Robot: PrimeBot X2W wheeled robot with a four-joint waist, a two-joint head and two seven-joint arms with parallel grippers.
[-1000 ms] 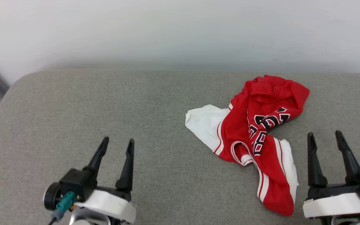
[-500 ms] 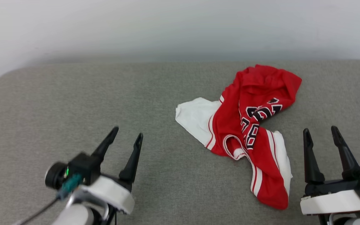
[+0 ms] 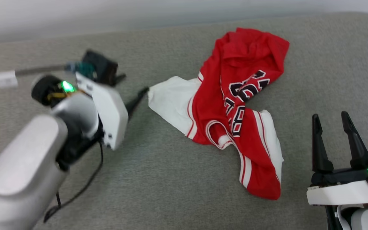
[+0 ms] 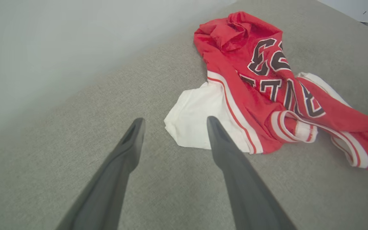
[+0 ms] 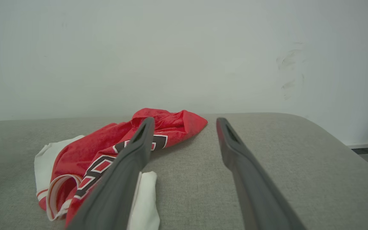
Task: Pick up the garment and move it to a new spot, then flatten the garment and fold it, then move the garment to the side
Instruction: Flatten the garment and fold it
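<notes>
The garment (image 3: 235,105) lies crumpled on the grey cushioned surface (image 3: 171,179): red body with black numbers, one white sleeve spread to its left and another white part at its lower right. My left gripper (image 3: 134,83) is open. It points sideways at the white sleeve (image 4: 196,118), its fingertips just short of the sleeve's edge, holding nothing. In the left wrist view the left gripper (image 4: 175,120) frames that sleeve's corner. My right gripper (image 3: 330,116) stands open and empty to the right of the garment's lower end. In the right wrist view the right gripper (image 5: 185,120) has the garment (image 5: 85,150) to its left.
A pale wall (image 5: 184,48) runs along the far edge of the cushion. The cushion's rounded right corner (image 5: 331,134) drops off towards the floor. A black cable (image 3: 75,191) hangs from my left forearm (image 3: 21,166) onto the surface.
My left arm has swung forward and turned its open gripper sideways toward the white sleeve. The head camera has tilted down. The garment stays where it was, and the right gripper has moved slightly down.
</notes>
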